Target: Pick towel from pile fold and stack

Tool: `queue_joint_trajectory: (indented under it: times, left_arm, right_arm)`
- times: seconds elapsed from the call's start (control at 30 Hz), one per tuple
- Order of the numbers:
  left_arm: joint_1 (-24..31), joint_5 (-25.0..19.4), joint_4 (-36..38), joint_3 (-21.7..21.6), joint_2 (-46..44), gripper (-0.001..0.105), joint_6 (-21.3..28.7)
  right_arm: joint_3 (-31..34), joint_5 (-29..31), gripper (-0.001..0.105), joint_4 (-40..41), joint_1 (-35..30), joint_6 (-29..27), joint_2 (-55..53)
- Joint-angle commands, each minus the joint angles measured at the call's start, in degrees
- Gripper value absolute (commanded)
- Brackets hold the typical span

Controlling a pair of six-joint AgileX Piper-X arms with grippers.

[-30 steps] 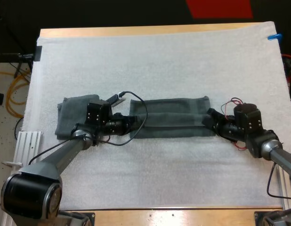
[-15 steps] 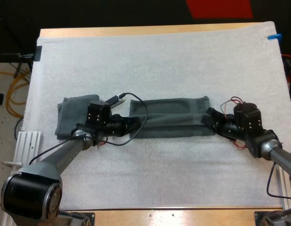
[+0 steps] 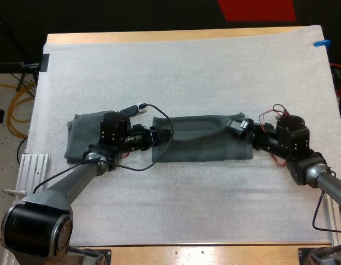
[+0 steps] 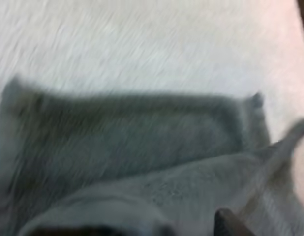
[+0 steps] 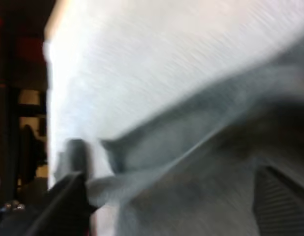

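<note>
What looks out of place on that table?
Nothing really. The long towel looks rumpled only because the left claw and right claw grip its ends mid-fold; the folded towel lies flat beside it.

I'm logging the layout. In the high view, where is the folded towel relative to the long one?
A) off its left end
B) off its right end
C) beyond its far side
A: the folded towel sits just off the long towel's left end, on the mat.
</note>
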Motion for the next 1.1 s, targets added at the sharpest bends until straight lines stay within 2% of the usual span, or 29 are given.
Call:
queue_joint_trajectory:
  times: [0.0,0.17,0.3,0.4,0.47,0.53,0.67,0.77,0.93,1.07]
  left_arm:
    - [-0.1,0.3,-1.7,-0.7,-0.1,0.04,0.4]
    - [1.2,1.8,-2.3,-4.8,-0.7,0.04,1.4]
    - [2.9,3.1,-2.3,-6.5,-4.4,0.04,4.4]
    - [4.0,3.1,-1.5,-6.6,-9.3,0.048,7.4]
    - [4.8,2.6,1.1,-6.6,-13.5,0.061,9.1]
    - [5.4,2.5,4.6,-6.6,-17.1,0.068,10.0]
    - [6.1,2.5,13.8,-6.6,-24.7,0.069,13.7]
    - [6.1,1.4,21.2,-6.6,-30.6,0.069,14.6]
    - [6.1,-0.3,31.3,-6.6,-39.4,0.069,16.2]
    - [6.1,-1.0,41.1,-6.6,-47.3,0.069,17.6]
  right_arm:
    - [-0.5,-0.1,0.071,-2.5,-0.4,-1.4,-0.1]
    - [-0.7,0.2,0.071,-7.6,-0.4,-3.4,-0.2]
    - [-2.6,-2.4,0.071,-4.7,-0.4,-6.5,-1.0]
    - [-4.8,-2.6,0.071,0.7,-0.4,-9.9,-2.6]
    - [-6.8,-2.2,0.071,6.5,-0.4,-14.3,-4.5]
    - [-8.6,-1.0,0.071,11.9,-0.4,-17.8,-6.5]
    - [-13.0,3.7,0.071,26.3,-0.4,-26.7,-11.6]
    - [-15.6,7.3,0.071,34.7,-0.4,-30.8,-15.7]
    - [-18.6,10.9,0.071,46.6,-0.4,-34.2,-22.5]
    - [-18.7,12.0,0.071,53.6,-0.4,-34.3,-28.4]
